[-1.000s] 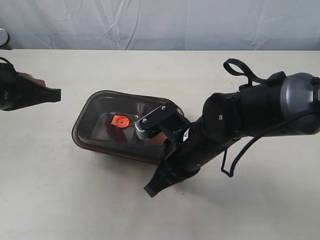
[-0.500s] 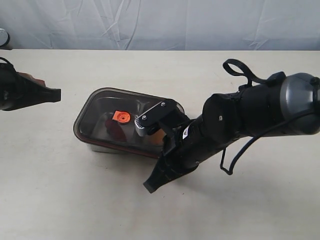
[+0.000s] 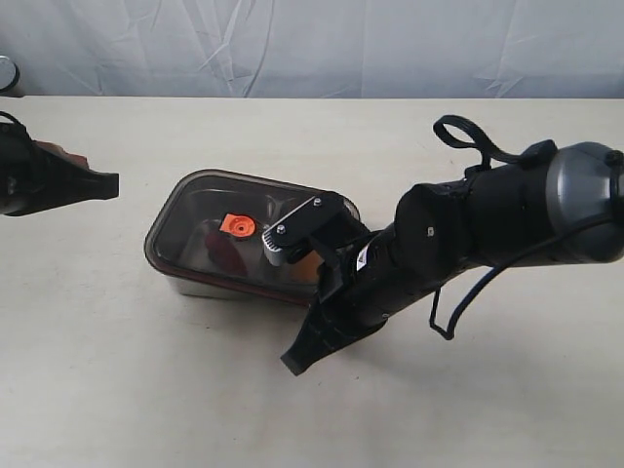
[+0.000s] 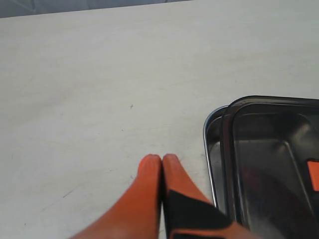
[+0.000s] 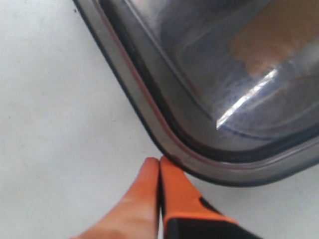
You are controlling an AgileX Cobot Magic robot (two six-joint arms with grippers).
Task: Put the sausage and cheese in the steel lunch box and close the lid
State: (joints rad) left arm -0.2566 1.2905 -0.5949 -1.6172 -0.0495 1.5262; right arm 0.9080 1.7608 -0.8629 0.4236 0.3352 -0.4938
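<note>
**Q:** Tool state, both sides?

**Op:** R gripper (image 5: 159, 162) is pinched tight w/ nothing in it. I've got its tips against the lid (image 5: 199, 124) corner, low by the table (image 5: 45, 124). Closed jaws make a blunt pusher, prob why it's set there. L gripper (image 4: 162, 158) also pinched and empty, parked just beside the steel lunch box (image 4: 209, 144), not touching.

**Q:** Food?

**Op:** Both inside, under the lid. The sausage (image 3: 226, 255) = dark red blob near the orange valve (image 3: 235, 228). The cheese (image 5: 264, 40) = orange patch seen thru the smoky plastic, at my R arm's end.

**Q:** Lid shut?

**Op:** Not yet imo. It sits on top but skewed: bare steel rim pokes out past one corner in L wrist cam, and steel shows under the near edge in ext cam. Needs squaring + pressing down. Risk: a side push slides the whole box instead.
</note>
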